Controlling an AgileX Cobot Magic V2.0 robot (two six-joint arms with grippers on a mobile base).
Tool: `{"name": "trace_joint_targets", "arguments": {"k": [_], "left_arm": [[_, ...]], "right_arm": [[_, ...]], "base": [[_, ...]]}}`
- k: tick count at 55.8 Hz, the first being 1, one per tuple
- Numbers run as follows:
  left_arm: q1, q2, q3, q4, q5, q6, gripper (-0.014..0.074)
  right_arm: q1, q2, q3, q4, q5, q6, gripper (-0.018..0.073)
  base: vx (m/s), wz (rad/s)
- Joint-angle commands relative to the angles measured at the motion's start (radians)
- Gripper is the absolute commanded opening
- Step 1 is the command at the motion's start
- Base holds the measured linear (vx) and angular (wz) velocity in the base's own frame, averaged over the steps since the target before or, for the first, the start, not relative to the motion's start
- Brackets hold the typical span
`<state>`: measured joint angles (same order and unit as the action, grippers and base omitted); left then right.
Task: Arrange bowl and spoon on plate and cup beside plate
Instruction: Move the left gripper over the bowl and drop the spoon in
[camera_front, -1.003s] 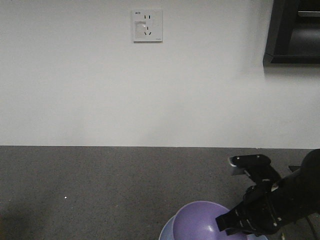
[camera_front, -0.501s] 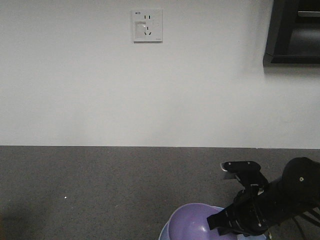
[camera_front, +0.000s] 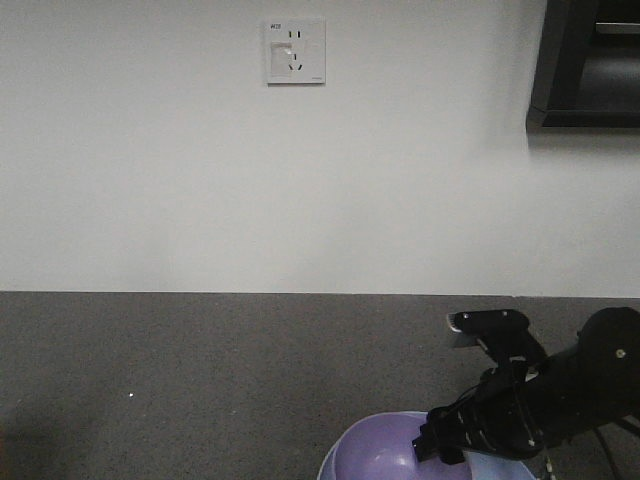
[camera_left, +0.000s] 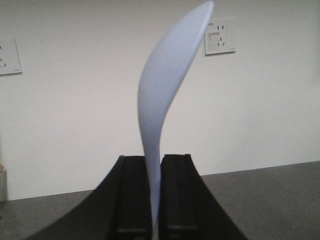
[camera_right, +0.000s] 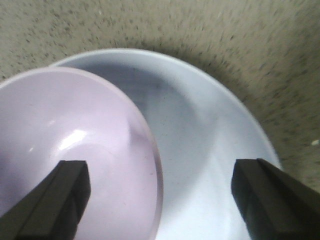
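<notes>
Jaws of right gripper (camera_right: 160, 197) spread, empty, over bowl (camera_right: 65, 150) sitting off-centre on plate (camera_right: 210, 140); left gripper (camera_left: 155, 200) jaws pinch spoon (camera_left: 165, 90) handle, scoop up. Bowl step looks done; next, lower spoon onto plate beside bowl. Cup not in view.

**A:** How many dishes do you count?
**B:** Two: one bowl (camera_right: 75, 150), lavender, and one plate (camera_right: 210, 145), pale blue.
**A:** Cutlery?
**B:** One spoon (camera_left: 165, 100).
**A:** Grippers?
**B:** Two, the left gripper (camera_left: 154, 165) and the right gripper (camera_right: 157, 175). Each shows two black fingers (camera_right: 270, 200), four in all.
**A:** And on the wall?
**B:** The front view has one wall socket (camera_front: 294, 51) at twelve o'clock and one dark cabinet (camera_front: 590, 65) at two o'clock. The left wrist view shows two sockets, one at one o'clock (camera_left: 220, 36) and one at ten o'clock (camera_left: 9, 56).
</notes>
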<state>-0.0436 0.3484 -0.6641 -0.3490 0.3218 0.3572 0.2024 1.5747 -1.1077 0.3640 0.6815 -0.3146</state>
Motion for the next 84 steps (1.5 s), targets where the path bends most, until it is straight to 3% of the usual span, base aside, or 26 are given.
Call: {"name": "trace_joint_targets", "arguments": {"k": [1, 7, 12, 17, 23, 40, 49, 56, 62, 74, 84], "left_arm": [[-0.003, 0.012, -0.029, -0.017, -0.069, -0.002, -0.0006], [-0.003, 0.012, -0.029, -0.019, -0.068, -0.002, -0.0006], [-0.003, 0.012, -0.029, -0.020, -0.059, -0.003, -0.0006], [-0.003, 0.012, -0.029, -0.020, -0.039, -0.003, -0.0004], [-0.003, 0.024, -0.029, -0.020, -0.018, -0.003, -0.0003], [-0.003, 0.161, -0.053, -0.080, 0.017, 0.002, 0.0000], [-0.035, 0.352, -0.173, -0.146, 0.158, 0.086, 0.0000], [-0.081, 0.559, -0.333, -0.245, 0.344, 0.198, 0.0000], [-0.121, 0.733, -0.463, -0.311, 0.475, 0.245, 0.0000], [-0.244, 1.029, -0.688, -0.323, 0.646, 0.242, 0.0000], [-0.371, 1.207, -0.838, -0.323, 0.706, 0.203, 0.0000]], "right_arm": [[0.000, -0.112, -0.035, -0.049, -0.046, -0.009, 0.0645], [0.000, -0.221, -0.035, -0.121, -0.019, 0.008, 0.0594], [0.000, -0.324, -0.035, -0.174, 0.020, 0.052, 0.0475], [0.000, -0.448, -0.032, -0.217, 0.046, 0.097, 0.0283], [0.000, -0.580, -0.018, -0.234, 0.048, 0.111, -0.0020], [0.000, -1.023, 0.353, -0.235, -0.171, 0.111, -0.0013], [0.000, -1.211, 0.494, -0.251, -0.206, 0.110, -0.0011], [0.000, -1.283, 0.550, -0.287, -0.206, 0.110, -0.0011], [0.000, -1.293, 0.562, -0.287, -0.198, 0.110, -0.0011], [0.000, -1.293, 0.562, -0.287, -0.198, 0.110, -0.0011], [0.000, -1.293, 0.562, -0.287, -0.195, 0.110, -0.0011]], "base": [[0.00, 0.00], [0.00, 0.00], [0.00, 0.00], [0.00, 0.00], [0.00, 0.00], [0.00, 0.00], [0.00, 0.00], [0.00, 0.00], [0.00, 0.00], [0.00, 0.00], [0.00, 0.00]]}}
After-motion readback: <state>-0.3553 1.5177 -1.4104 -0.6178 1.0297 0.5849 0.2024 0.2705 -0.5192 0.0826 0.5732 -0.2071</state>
